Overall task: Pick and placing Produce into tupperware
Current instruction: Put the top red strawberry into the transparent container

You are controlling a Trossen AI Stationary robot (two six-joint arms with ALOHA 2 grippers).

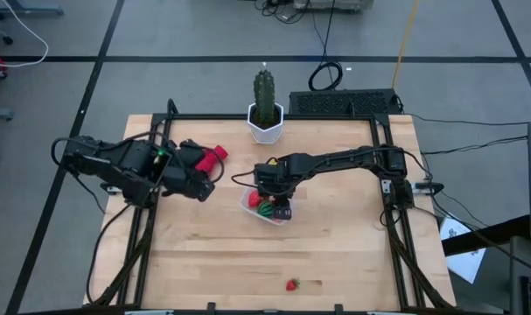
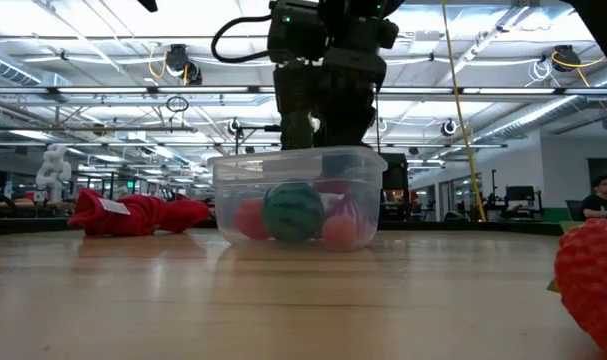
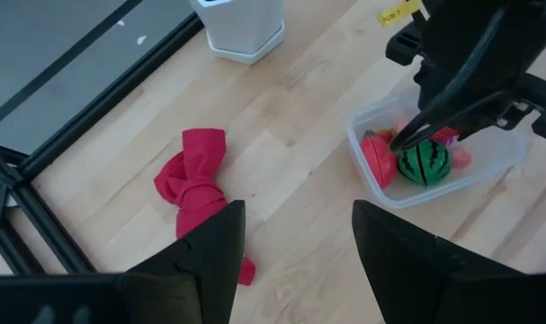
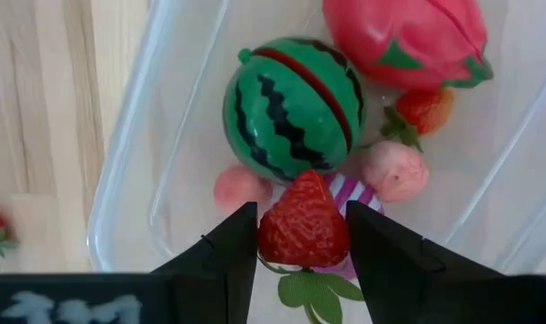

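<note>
One strawberry sits pinched between the dark fingers of the right gripper, which hangs directly over the clear tupperware near the table's middle, where a striped green watermelon ball, a red oval fruit, a smaller strawberry and two pink bits already lie. Let go from this height, the berry could, I judge, bounce off the round watermelon or the tub's rim and roll out onto the wood, joining the stray strawberry lying well apart near the front edge. Off to the side, the left gripper waits with fingers parted and empty, above the red cloth.
</note>
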